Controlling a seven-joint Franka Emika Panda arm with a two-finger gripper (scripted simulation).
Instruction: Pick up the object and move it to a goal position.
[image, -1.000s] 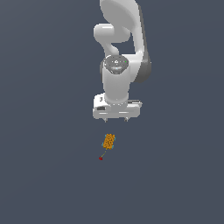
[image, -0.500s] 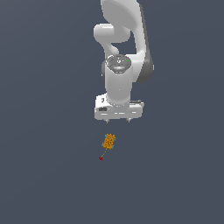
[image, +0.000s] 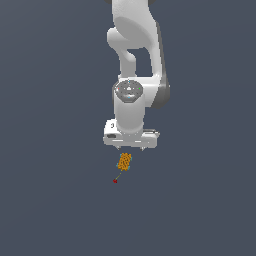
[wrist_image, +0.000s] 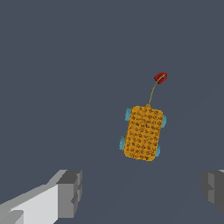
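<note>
One arm (image: 135, 75) hangs over the dark floor (image: 45, 200), its gripper (image: 130, 148) pointing down with jaws spread wide and holding nothing. The object (wrist_image: 144, 133), an orange lump, lies just below the fingertips, seemingly untouched; a thin line runs from it to a red dot (wrist_image: 160, 78).

One orange bumpy lump (image: 124, 161) is lying just below the one gripper (image: 130, 148). One thin line with one red dot (image: 115, 181) is trailing from the lump.
</note>
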